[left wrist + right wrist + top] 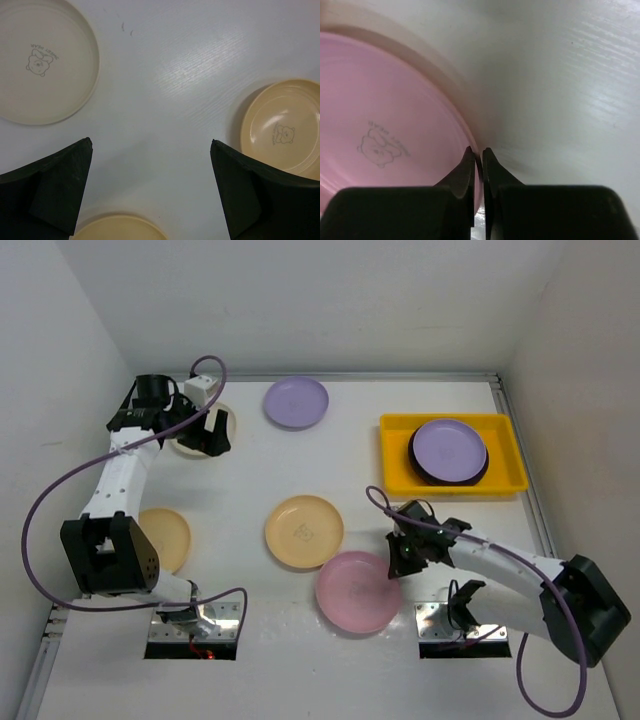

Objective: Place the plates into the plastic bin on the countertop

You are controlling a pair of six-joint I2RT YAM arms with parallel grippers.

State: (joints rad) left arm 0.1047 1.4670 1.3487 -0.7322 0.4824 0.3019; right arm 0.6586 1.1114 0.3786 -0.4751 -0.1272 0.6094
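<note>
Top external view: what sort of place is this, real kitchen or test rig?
Probably a lab test cell, not a kitchen: plain white walls box in the countertop, the left arm and right arm are bolted at its near edge, and plates lie loose beside a yellow plastic bin.

Countertop (250,475): the bin (395,455) stands at the far right and holds stacked plates (450,445), one on another. The far plate (296,402) lies at back centre, left of the bin. The far-left plate (186,447) lies partly under the left gripper (213,435). The centre plate (304,531) lies mid-table, with the left plate (170,538) well to its left. The near plate (358,592) lies just before it, to the right, with its right rim between the right gripper's (400,562) fingers.
</note>
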